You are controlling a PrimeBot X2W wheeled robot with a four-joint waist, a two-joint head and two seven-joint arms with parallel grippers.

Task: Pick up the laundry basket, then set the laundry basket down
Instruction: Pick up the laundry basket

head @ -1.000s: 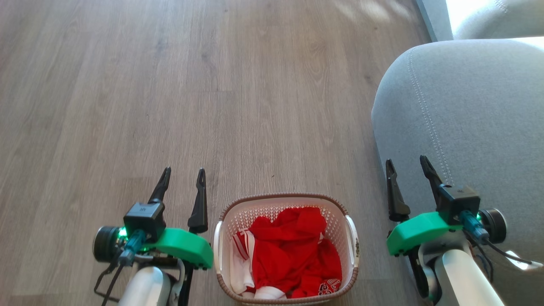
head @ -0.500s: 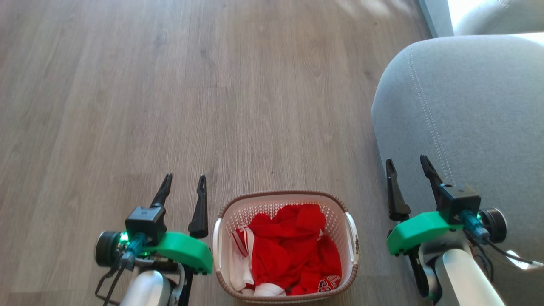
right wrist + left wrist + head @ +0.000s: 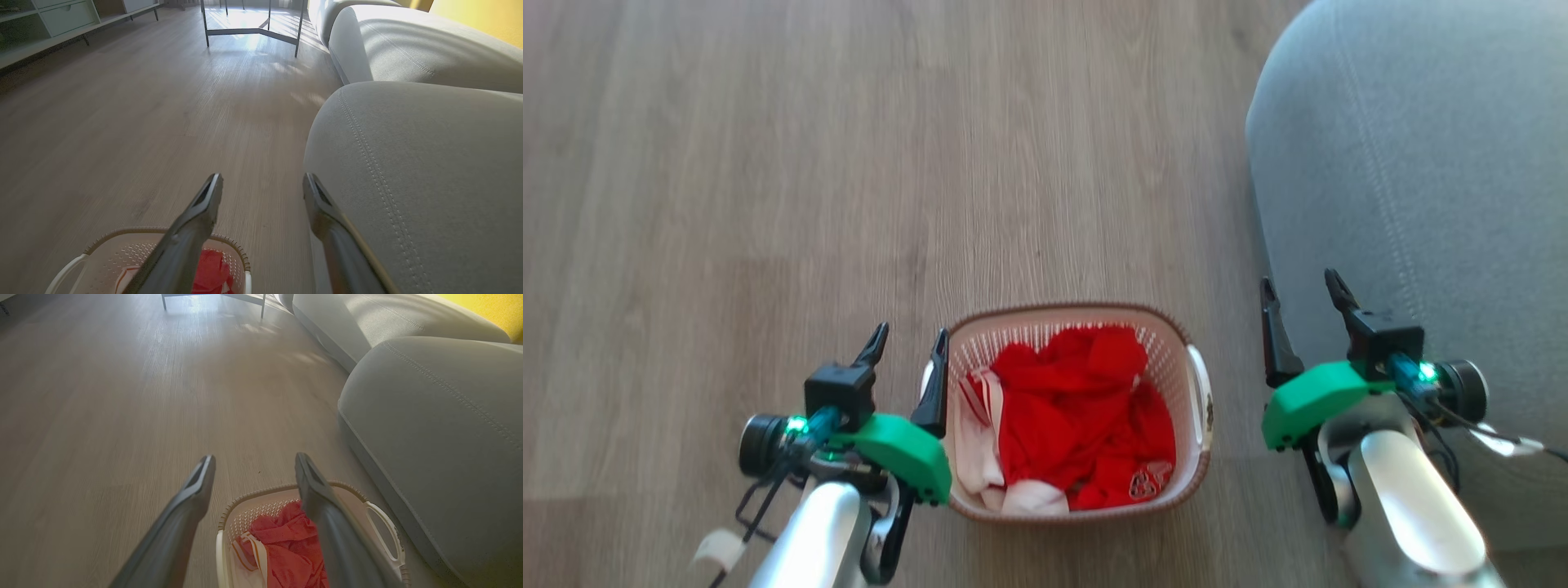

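The laundry basket (image 3: 1068, 310) sits on the wood floor (image 3: 768, 163) between my 2 pincers. My left pincer (image 3: 912, 331), spread and empty, has its inner finger (image 3: 935, 380) over the basket's left edge. My right pincer (image 3: 1298, 279), also spread and empty, hangs apart from the basket, beside the grey sofa (image 3: 1405, 163).

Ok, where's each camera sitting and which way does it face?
Head view: on the head, facing down at the floor; basket centre, left gripper and right gripper either side.
Left wrist view: along the left gripper's open fingers, over the basket toward the grey sofa.
Right wrist view: along the right gripper's open fingers, basket lower left, sofa right.
Shared: all show basket and sofa.
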